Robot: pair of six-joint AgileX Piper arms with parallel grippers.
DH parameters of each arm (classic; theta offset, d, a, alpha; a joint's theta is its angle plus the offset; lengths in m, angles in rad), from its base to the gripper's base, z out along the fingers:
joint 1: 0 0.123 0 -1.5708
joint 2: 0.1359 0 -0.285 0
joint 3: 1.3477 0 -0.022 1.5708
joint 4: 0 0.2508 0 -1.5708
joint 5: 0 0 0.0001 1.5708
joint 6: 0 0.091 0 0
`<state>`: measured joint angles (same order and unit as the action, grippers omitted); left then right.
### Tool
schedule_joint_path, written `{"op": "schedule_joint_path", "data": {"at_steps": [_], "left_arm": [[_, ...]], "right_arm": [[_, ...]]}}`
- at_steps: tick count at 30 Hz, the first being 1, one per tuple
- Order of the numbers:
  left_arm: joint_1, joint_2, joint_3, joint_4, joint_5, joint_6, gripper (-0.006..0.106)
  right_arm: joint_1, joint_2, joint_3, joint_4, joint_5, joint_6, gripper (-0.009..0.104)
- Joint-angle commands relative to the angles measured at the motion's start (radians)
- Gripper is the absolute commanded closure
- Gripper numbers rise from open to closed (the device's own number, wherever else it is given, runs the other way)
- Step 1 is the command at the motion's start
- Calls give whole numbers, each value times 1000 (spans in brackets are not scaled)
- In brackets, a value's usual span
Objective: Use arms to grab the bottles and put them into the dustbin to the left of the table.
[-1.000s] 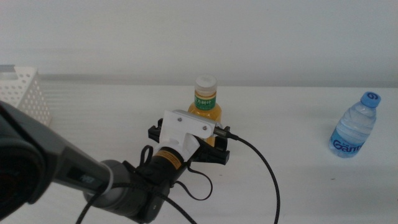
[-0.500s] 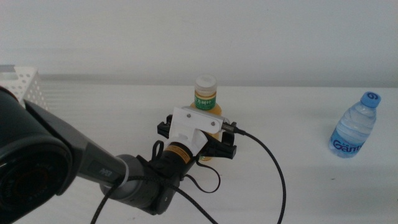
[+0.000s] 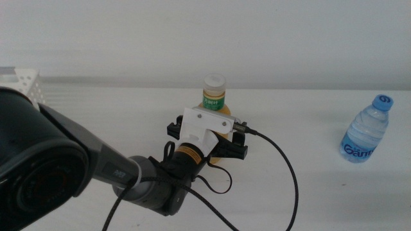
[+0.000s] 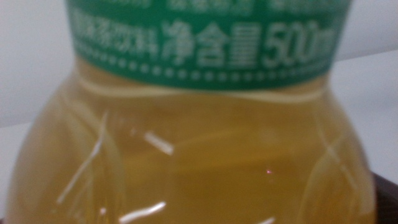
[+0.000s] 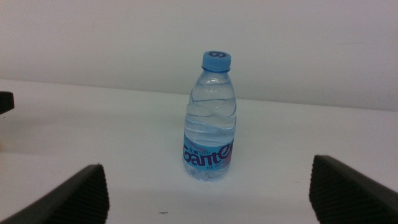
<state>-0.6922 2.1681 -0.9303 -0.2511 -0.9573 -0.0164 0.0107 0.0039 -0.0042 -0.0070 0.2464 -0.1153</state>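
Observation:
The orange juice bottle, with white cap and green label, stands upright at the middle of the table. My left gripper reaches in from the left, jaws open on either side of the bottle's lower body. In the left wrist view the bottle fills the picture, very close. The clear blue-capped water bottle stands upright at the right. My right gripper is out of the middle view; it is open and empty, facing the water bottle from a distance. The cola can is out of view.
The white perforated dustbin shows only its corner at the left edge, behind my left arm. A thick black cable loops from the left gripper over the table in front.
My left gripper has moved forward and to the right, so its open jaws now flank the orange juice bottle. The juice bottle has shifted slightly back; the water bottle has not moved.

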Motion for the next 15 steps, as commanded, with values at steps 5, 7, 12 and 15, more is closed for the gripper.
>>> {"op": "schedule_joint_path", "data": {"at_steps": [5, 7, 12, 15], "left_arm": [[5, 6, -6, -11, 14, 96, 42], [5, 6, -6, -32, 8, 129, 61], [5, -12, 7, -49, 6, 129, 102], [3, -91, 65, -107, 6, 139, 102]], "right_arm": [[-5, -41, 43, -8, -2, -6, 9], [-5, -41, 43, -8, -2, -6, 9], [-5, -41, 43, -8, -2, -6, 9], [-5, -41, 43, -8, -2, -6, 9]]}}
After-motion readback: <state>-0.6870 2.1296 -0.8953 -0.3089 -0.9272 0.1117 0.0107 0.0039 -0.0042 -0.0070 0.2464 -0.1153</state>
